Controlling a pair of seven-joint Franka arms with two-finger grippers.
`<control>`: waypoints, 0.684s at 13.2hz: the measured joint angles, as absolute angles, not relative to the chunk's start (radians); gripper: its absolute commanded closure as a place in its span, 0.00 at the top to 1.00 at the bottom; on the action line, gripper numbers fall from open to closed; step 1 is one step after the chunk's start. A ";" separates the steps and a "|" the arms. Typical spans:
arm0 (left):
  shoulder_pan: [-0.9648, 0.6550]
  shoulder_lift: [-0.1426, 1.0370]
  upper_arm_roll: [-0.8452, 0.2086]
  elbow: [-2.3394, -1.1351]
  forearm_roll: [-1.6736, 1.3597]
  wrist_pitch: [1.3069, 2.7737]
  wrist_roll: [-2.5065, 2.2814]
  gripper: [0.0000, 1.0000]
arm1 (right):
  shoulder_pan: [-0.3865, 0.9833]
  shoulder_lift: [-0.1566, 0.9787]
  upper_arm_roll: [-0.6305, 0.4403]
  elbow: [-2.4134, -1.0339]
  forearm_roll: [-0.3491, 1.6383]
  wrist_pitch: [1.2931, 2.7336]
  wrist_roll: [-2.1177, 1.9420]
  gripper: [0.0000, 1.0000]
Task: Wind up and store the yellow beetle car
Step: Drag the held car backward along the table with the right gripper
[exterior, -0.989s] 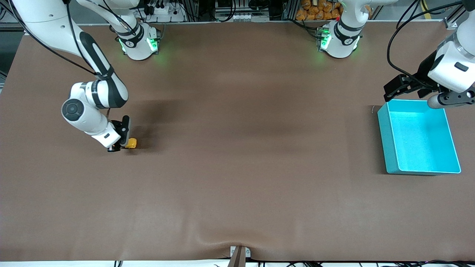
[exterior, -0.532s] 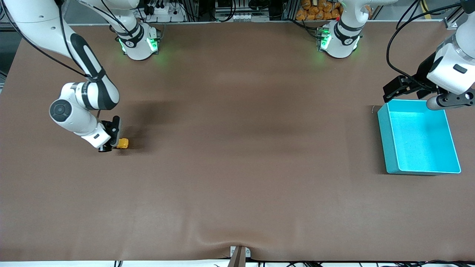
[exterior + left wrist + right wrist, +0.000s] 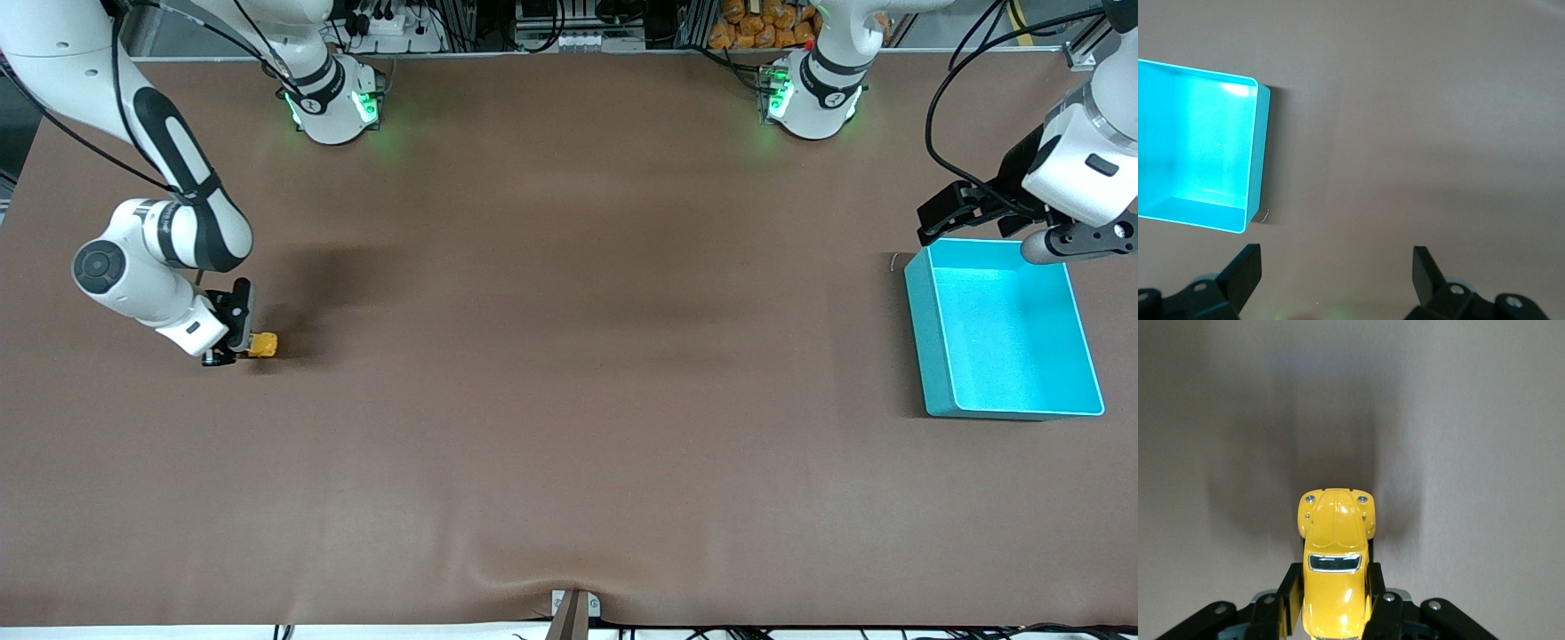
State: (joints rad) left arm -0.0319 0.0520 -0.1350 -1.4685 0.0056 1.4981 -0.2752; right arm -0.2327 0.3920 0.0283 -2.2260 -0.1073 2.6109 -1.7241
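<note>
The yellow beetle car (image 3: 263, 344) is on the brown table near the right arm's end. My right gripper (image 3: 242, 346) is shut on it, low at the table. In the right wrist view the car (image 3: 1335, 560) sits between the black fingers (image 3: 1289, 597), which press its two sides, and its nose points away from the gripper. The turquoise bin (image 3: 1005, 327) stands at the left arm's end and also shows in the left wrist view (image 3: 1198, 153). My left gripper (image 3: 956, 213) hangs open and empty over the table by the bin's corner farthest from the front camera; its fingers (image 3: 1245, 270) are wide apart.
The brown mat (image 3: 569, 373) covers the whole table between the car and the bin. The two arm bases (image 3: 333, 98) stand along the edge farthest from the front camera. A small bracket (image 3: 573, 609) sits at the table's nearest edge.
My right gripper has dragged the yellow car along the table toward the right arm's end. The left arm has barely moved.
</note>
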 measured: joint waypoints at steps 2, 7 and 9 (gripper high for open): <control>-0.032 0.052 -0.135 -1.469 0.006 1.498 -0.275 1.00 | -0.261 0.400 0.028 -2.212 -0.107 2.608 -1.755 0.25; -0.032 0.052 -0.135 -1.469 0.006 1.498 -0.275 1.00 | -0.301 0.411 0.028 -2.196 -0.107 2.608 -1.778 0.26; -0.032 0.052 -0.135 -1.468 0.006 1.498 -0.275 1.00 | -0.321 0.416 0.028 -2.188 -0.107 2.610 -1.785 0.26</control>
State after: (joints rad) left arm -0.0321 0.0520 -0.1354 -1.4685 0.0056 1.4981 -0.2753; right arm -0.3212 0.4158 0.0285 -2.1879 -0.1074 2.6097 -1.7855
